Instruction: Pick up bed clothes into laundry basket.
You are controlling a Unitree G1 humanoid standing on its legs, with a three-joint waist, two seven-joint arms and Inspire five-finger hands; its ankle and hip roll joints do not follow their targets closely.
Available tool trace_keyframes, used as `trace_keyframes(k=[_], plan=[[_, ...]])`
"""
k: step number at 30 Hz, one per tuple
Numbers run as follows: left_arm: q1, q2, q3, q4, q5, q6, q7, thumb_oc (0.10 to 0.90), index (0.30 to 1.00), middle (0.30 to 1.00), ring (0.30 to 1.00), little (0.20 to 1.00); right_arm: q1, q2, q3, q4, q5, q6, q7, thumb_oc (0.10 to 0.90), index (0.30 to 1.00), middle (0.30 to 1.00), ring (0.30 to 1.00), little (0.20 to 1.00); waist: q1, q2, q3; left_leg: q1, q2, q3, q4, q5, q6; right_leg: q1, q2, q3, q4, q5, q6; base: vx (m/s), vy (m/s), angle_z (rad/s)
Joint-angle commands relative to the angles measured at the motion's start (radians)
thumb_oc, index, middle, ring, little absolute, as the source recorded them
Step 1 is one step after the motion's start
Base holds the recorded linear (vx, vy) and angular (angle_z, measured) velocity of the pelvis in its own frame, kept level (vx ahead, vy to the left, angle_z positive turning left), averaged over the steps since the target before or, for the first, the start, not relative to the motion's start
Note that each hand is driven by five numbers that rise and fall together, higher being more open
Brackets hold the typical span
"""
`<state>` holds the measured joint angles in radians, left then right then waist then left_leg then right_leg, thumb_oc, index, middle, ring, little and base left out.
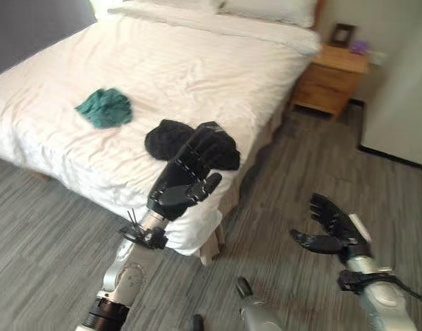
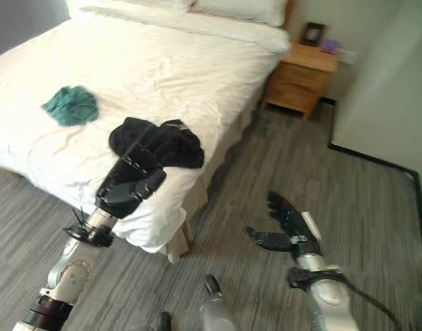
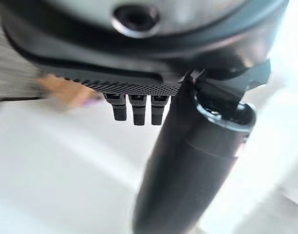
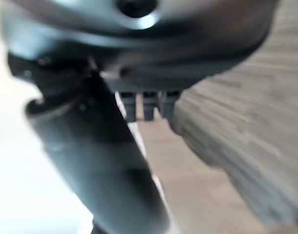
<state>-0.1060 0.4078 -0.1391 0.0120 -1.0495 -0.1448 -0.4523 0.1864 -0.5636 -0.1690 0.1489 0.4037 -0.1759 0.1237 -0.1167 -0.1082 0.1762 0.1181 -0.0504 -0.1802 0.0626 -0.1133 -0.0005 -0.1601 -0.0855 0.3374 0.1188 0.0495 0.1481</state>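
While both garments lie on the bed, I judge nothing is done yet: black clothes at frame centre, green cloth upper left. My left hand reaches toward the black pile, fingers relaxed and empty; my right hand, lower right, hangs spread over floor.

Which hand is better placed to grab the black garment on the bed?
Left. The left hand, fingers relaxed, hovers well short of the black garment near the bed corner. The right hand hangs open over the floor, away from the bed.
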Motion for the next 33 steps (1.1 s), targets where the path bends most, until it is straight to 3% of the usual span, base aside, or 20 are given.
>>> trace_keyframes(k=[1, 2, 5, 12, 13, 16, 19, 23, 25, 33], plan=[[0.020, -0.007, 0.103, -0.009, -0.024, -0.098, 0.008, 0.800, 0.900, 0.900, 0.900, 0.900, -0.230, -0.172, -0.112, -0.088, 0.090, -0.150, -0.003, 0.800, 0.900, 0.900, 0.900, 0.900, 0.038, 0.036, -0.094, -0.039, -0.002, 0.128, -0.083, 0.093, 0.030, 0.126, 0.054, -0.086, -0.085, 0.029, 0.003, 0.21, -0.321, 1.08], [0.024, -0.003, 0.107, 0.000, -0.033, -0.095, 0.008, 0.800, 0.900, 0.900, 0.900, 0.900, -0.312, -0.261, -0.099, -0.037, 0.112, -0.154, -0.002, 0.800, 0.900, 0.900, 0.900, 0.900, 0.056, 0.029, -0.099, -0.050, 0.000, 0.100, -0.097, 0.117, 0.017, 0.144, 0.054, -0.108, -0.112, 0.038, -0.006, 0.19, -0.303, 0.87], [0.056, 0.008, 0.139, -0.001, 0.021, -0.131, 0.069, 0.800, 0.900, 0.900, 0.900, 0.900, -0.416, -0.383, -0.029, -0.078, 0.072, -0.146, 0.013, 0.800, 0.900, 0.900, 0.900, 0.900, 0.087, 0.028, -0.108, -0.047, 0.016, 0.066, -0.125, 0.138, -0.002, 0.174, 0.063, -0.151, -0.147, 0.030, -0.032, 0.12, -0.193, 0.78], [0.122, -0.003, 0.153, -0.027, 0.093, -0.152, 0.136, 0.800, 0.900, 0.900, 0.900, 0.900, -0.609, -0.524, 0.168, -0.070, -0.071, -0.125, 0.025, 0.800, 0.900, 0.900, 0.900, 0.900, 0.131, 0.011, -0.111, -0.051, 0.028, -0.001, -0.141, 0.154, -0.027, 0.214, 0.069, -0.230, -0.192, 0.028, -0.061, 0.07, -0.076, 0.29], [0.143, -0.004, 0.154, -0.032, 0.098, -0.151, 0.146, 0.800, 0.900, 0.900, 0.900, 0.900, -0.655, -0.553, 0.232, -0.050, -0.127, -0.116, 0.029, 0.800, 0.900, 0.900, 0.900, 0.900, 0.156, 0.004, -0.105, -0.051, 0.032, -0.016, -0.144, 0.151, -0.034, 0.224, 0.072, -0.250, -0.196, 0.018, -0.067, 0.04, -0.043, 0.13], [0.165, 0.000, 0.157, -0.030, 0.095, -0.141, 0.146, 0.800, 0.900, 0.900, 0.900, 0.900, -0.761, -0.631, 0.375, -0.041, -0.258, -0.105, 0.038, 0.800, 0.900, 0.900, 0.900, 0.900, 0.170, -0.003, -0.097, -0.064, 0.031, -0.045, -0.146, 0.159, -0.042, 0.226, 0.071, -0.281, -0.199, 0.015, -0.069, 0.02, -0.043, 0.27], [0.192, 0.015, 0.161, -0.026, 0.089, -0.124, 0.135, 0.800, 0.900, 0.900, 0.900, 0.900, -0.890, -0.746, 0.566, -0.044, -0.522, -0.108, 0.039, 0.800, 0.900, 0.900, 0.900, 0.900, 0.194, -0.010, -0.091, -0.073, 0.029, -0.068, -0.147, 0.163, -0.049, 0.228, 0.071, -0.308, -0.202, 0.011, -0.070, 0.03, -0.022, 0.40], [0.190, 0.002, 0.153, 0.078, 0.059, -0.102, 0.145, 0.800, 0.900, 0.900, 0.900, 0.900, -1.046, -0.740, 0.731, -0.005, -0.732, -0.091, -0.002, 0.800, 0.900, 0.900, 0.900, 0.900, 0.205, -0.007, -0.079, -0.094, 0.024, -0.099, -0.149, 0.172, -0.055, 0.223, 0.067, -0.340, -0.202, 0.004, -0.073, 0.02, -0.005, 0.27], [0.190, -0.036, 0.172, 0.280, 0.075, -0.080, 0.200, 0.800, 0.900, 0.900, 0.900, 0.900, -1.120, -0.707, 0.779, -0.013, -0.862, -0.045, -0.023, 0.800, 0.900, 0.900, 0.900, 0.900, 0.207, -0.001, -0.063, -0.118, 0.021, -0.111, -0.150, 0.178, -0.056, 0.206, 0.066, -0.352, -0.203, 0.004, -0.074, -0.02, -0.001, 0.29], [0.231, -0.075, 0.242, 0.596, 0.073, -0.005, 0.222, 0.800, 0.900, 0.900, 0.900, 0.900, -1.217, -0.567, 0.764, -0.011, -1.056, 0.053, -0.073, 0.800, 0.900, 0.900, 0.900, 0.900, 0.240, 0.018, -0.004, -0.216, 0.017, -0.108, -0.150, 0.197, -0.055, 0.110, 0.066, -0.352, -0.206, 0.023, -0.074, -0.05, 0.013, 0.04]])
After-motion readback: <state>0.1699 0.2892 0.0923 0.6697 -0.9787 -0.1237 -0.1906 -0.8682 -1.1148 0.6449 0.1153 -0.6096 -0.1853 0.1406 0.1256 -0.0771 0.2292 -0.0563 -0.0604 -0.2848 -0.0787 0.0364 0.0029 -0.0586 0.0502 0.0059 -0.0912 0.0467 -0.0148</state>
